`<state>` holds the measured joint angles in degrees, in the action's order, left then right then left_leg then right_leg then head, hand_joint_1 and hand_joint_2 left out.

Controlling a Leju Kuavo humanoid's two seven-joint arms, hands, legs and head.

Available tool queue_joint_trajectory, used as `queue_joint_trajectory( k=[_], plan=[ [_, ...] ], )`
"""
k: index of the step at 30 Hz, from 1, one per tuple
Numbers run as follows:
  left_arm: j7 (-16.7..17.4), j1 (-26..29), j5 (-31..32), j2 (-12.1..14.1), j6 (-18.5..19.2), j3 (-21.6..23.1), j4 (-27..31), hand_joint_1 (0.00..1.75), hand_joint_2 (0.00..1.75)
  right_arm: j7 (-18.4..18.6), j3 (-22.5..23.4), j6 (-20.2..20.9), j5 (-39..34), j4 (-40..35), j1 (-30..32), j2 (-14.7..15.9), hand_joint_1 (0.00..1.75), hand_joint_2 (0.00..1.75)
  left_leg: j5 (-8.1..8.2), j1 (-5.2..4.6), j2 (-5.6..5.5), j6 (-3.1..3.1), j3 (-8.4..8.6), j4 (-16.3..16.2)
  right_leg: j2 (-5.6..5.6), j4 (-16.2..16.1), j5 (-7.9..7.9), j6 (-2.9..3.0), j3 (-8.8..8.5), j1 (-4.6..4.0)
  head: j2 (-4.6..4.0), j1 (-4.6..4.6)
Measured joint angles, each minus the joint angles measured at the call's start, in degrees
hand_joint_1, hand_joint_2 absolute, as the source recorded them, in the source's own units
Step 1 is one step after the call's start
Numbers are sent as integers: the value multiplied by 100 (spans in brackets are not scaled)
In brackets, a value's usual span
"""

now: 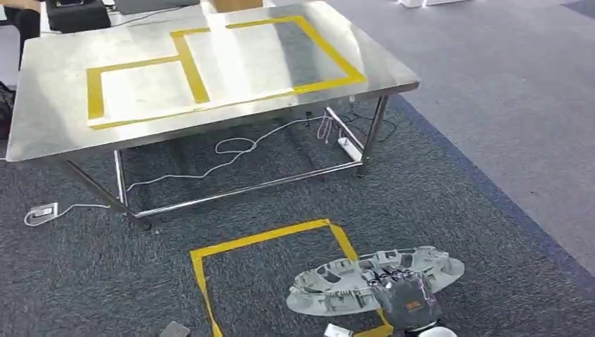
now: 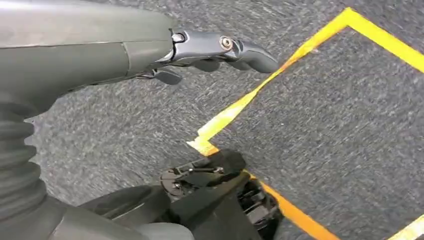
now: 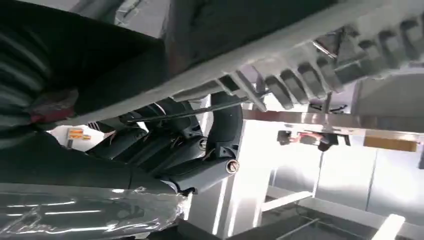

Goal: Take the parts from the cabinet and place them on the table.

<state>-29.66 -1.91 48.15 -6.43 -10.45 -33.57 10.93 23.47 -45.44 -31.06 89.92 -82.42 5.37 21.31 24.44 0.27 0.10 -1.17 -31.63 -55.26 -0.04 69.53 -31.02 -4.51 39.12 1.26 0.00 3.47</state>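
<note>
Right hand (image 1: pixel 401 293) grips a grey ribbed plastic part (image 1: pixel 337 284), fingers (image 3: pixel 220 125) curled around its edge; the part is carried low over the carpet, above the yellow tape square (image 1: pixel 266 239) on the floor. Steel table (image 1: pixel 49 119) with yellow tape outlines stands ahead. Left hand (image 2: pixel 220 50) hangs over carpet, fingers loosely apart, holding nothing.

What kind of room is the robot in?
Probably a workshop or robot test lab: a bare steel table marked with yellow tape rectangles, another taped square on the grey carpet, and a grey plastic part held in the robot's right hand.
</note>
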Motion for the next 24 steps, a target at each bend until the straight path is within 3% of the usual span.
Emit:
queue_joint_trajectory(
  k=[1, 2, 3, 4, 5, 6, 7, 8, 9, 11, 12, 13, 14, 16, 17, 18, 19, 21, 22, 23, 24],
  plan=[
    [0, 7, 0, -4, 0, 0, 0, 0, 175, 2, -7, 0, -2, 2, 2, 2, 175, 175, 0, 3, -23, 1, -3, -3, -1, 471, -174, -25, 213, 5, 0, 2],
    [0, 17, 0, -7, 0, -4, 0, 0, 175, 2, -11, 0, -2, 4, 2, 2, 175, 175, 1, 16, -54, 5, -2, -5, -1, 650, -187, -51, 303, 8, 0, 2],
    [0, 19, 0, -7, 0, -7, 0, 0, 175, 2, -15, 0, -2, 4, 1, 2, 175, 175, 2, 36, -101, 23, 3, -7, 0, 517, -51, -72, 232, 17, 0, 0],
    [0, 18, 0, -9, 0, -9, 0, 0, 175, 2, -18, 0, -2, 4, 1, 2, 175, 175, 5, 65, -153, 58, 4, -16, 3, 143, 175, -92, 36, 33, 0, 0],
    [0, 14, 0, -13, 0, -9, 0, 0, 175, 2, -18, 0, -2, 4, 1, 2, 175, 175, 17, 104, -219, 106, 5, -46, 41, -444, 447, -127, -272, 66, 0, 0],
    [0, 12, 0, -13, 0, -9, 0, 0, 175, 4, -18, 0, -2, 4, 1, 2, 175, 175, 43, 135, -272, 162, -4, -92, 147, -970, 609, -181, -558, 120, 0, 4],
    [0, 11, 0, 13, 0, -13, 0, 0, 175, 4, -24, 4, -2, 18, -15, 0, 175, 175, 63, 110, -322, 228, -45, -131, 353, -1065, 424, -213, -626, 95, 0, 31],
    [0, 10, 0, 15, 0, -15, 0, 0, 175, 4, -29, -2, 0, 15, -20, 0, 175, 175, 70, 103, -351, 259, -81, -190, 284, -1080, 467, -52, -648, 108, 0, 55],
    [0, 17, 0, 15, 2, -17, 0, 0, 175, 4, -37, -2, 0, 22, -21, 0, 175, 175, 36, 100, -381, 278, -102, -160, 248, -1035, 466, 23, -617, 94, 0, -11],
    [0, 35, 0, 18, 2, -24, 0, 0, 175, 7, -46, -11, 0, 24, -23, 2, 175, 175, 10, 125, -432, 335, -121, -135, 181, -994, 462, 123, -590, 72, 0, -28],
    [0, 35, 0, 20, 2, -26, 0, 0, 175, 9, -46, -13, 0, 26, -29, 0, 175, 175, 51, 136, -385, 359, -121, -170, 139, -1009, 473, 185, -594, 80, 0, -37],
    [0, 30, 0, 17, 2, -26, 0, 0, 175, 9, -46, -22, 4, 26, -36, 0, 175, 175, 184, 110, -210, 359, -198, -338, 126, -1011, 471, 226, -595, 73, 0, -48],
    [0, 18, 0, 15, 2, -26, 0, 0, 175, 9, -44, -24, 4, 26, -35, 0, 175, 175, 421, 101, -114, 360, -389, -726, 95, -1012, 475, 256, -582, 59, 0, -70],
    [0, 13, 9, 9, 2, -26, 0, 0, 175, -2, -44, -37, 4, 42, -30, 0, 175, 175, 853, 100, -70, 349, -849, -1693, 34, -1011, 480, 282, -550, 26, 0, -70],
    [0, 21, 11, 11, 2, -28, 0, 0, 175, -17, -46, -46, 4, 52, -30, 0, 175, 175, 934, 95, -70, 335, -993, -1989, 16, -1010, 482, 290, -539, 10, 0, -76],
    [0, 30, 15, 11, 2, -31, 0, 0, 175, -35, -48, -48, 4, 63, -29, 0, 175, 175, 859, 81, -70, 308, -1001, -2019, 2, -1010, 484, 293, -538, -5, 0, -74],
    [0, 29, 15, 11, 2, -31, 0, 0, 175, -59, -55, -52, 4, 72, -29, 0, 175, 175, 665, 64, -70, 270, -884, -1782, -4, -1010, 484, 293, -539, -17, 0, -76],
    [0, 25, 18, 11, 2, -31, 0, 0, 175, -72, -55, -59, 4, 77, -30, 0, 175, 175, 186, 16, -67, 166, -389, -842, -16, -1010, 486, 289, -556, -33, 0, -77],
    [0, 24, 17, 18, 2, -33, 0, 0, 175, -79, -55, -59, 4, 79, -30, 0, 175, 175, 73, -19, -41, 104, -171, -433, -20, -1011, 489, 281, -556, -29, 0, -72],
    [0, 14, 20, 15, 2, -33, 0, 0, 175, -90, -50, -59, 4, 79, -30, 0, 175, 175, 156, -32, -24, 103, -97, -244, -20, -975, 477, 252, -530, -82, 0, -76],
    [0, 1, 20, 9, 2, -33, 0, 0, 175, -87, -46, -63, 4, 79, -25, 0, 175, 175, 112, -13, -25, 179, -121, -227, -24, -968, 480, 248, -506, -87, 0, -57]
  ],
)
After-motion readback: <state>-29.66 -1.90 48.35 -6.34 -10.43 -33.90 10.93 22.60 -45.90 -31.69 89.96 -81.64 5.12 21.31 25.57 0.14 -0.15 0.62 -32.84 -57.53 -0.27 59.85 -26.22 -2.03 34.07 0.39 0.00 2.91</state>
